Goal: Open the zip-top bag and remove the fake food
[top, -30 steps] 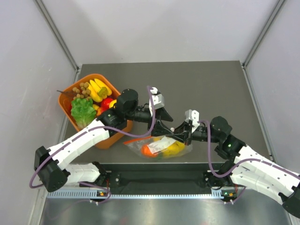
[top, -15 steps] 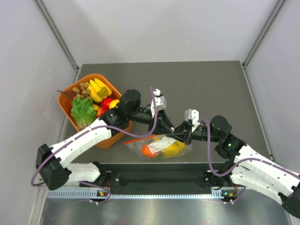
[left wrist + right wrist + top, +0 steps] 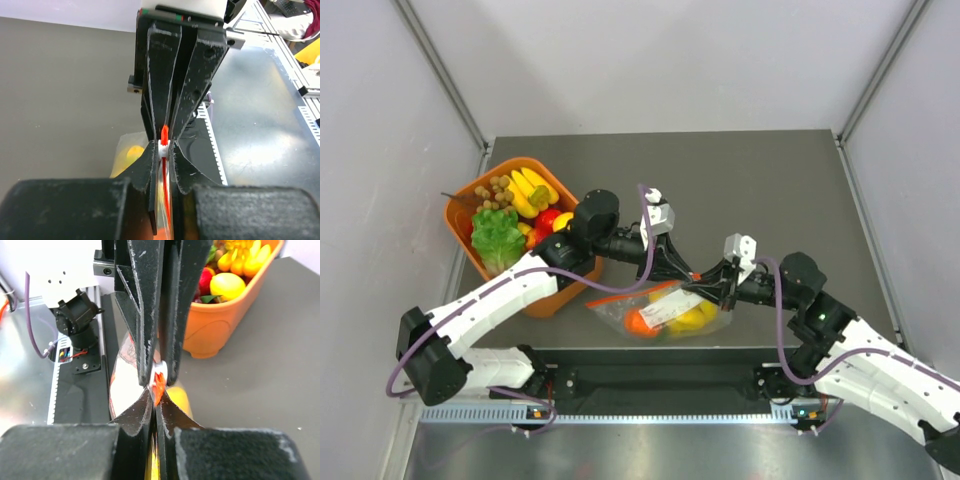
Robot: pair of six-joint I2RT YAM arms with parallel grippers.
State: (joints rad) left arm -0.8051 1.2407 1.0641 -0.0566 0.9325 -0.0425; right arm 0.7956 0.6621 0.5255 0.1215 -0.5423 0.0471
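Pinching the thin orange-red zip strip [image 3: 164, 134] of the crinkly clear plastic zip-top bag [image 3: 665, 310], our left end effector [image 3: 162, 150] and right end effector [image 3: 156, 390] were both clamped on it, tip to tip. The bag was held up over the grey bench [image 3: 770, 190] near its front edge, with the plastic toy fake food [image 3: 692, 318] inside. We judged that such narrow grips might let one lip slip free when pulled apart, or drag the whole bag sideways.
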